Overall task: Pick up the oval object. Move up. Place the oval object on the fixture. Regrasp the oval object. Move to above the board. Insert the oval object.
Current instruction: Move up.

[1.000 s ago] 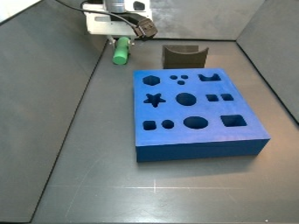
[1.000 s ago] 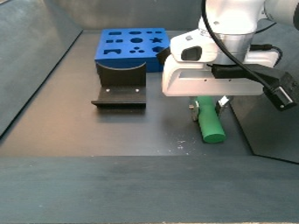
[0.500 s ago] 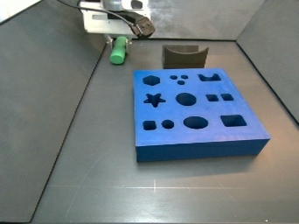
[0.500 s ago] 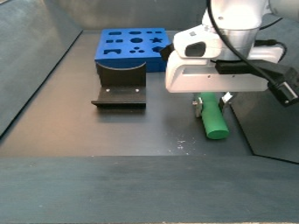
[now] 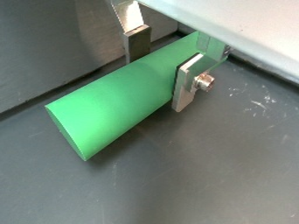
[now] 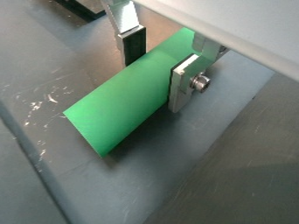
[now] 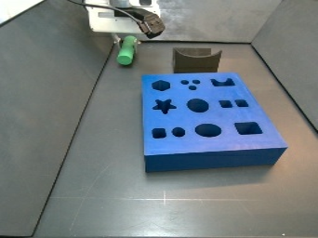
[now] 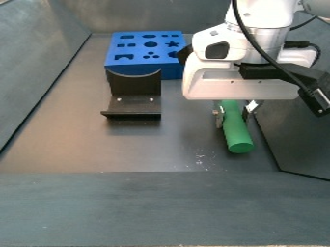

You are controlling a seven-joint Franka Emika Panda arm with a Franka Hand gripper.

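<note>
The oval object is a bright green peg (image 7: 125, 53), near the back left wall in one side view and at the right in a side view (image 8: 236, 133). My gripper (image 7: 125, 41) is over it, under the white hand (image 8: 238, 82). In both wrist views the gripper (image 5: 162, 66) (image 6: 158, 68) is shut on the peg (image 5: 111, 109) (image 6: 117, 114) across its middle, one silver finger (image 5: 187, 83) on each side. The dark notched fixture (image 7: 195, 59) (image 8: 131, 101) stands apart from it. The blue board (image 7: 211, 149) (image 8: 139, 50) lies beyond the fixture.
Grey walls enclose the dark floor on all sides. The wall stands close behind the peg in a side view (image 7: 74, 37). Black cables (image 8: 310, 92) hang from the hand at the right.
The gripper and the green peg have moved up a little together. The board and the fixture have not moved.
</note>
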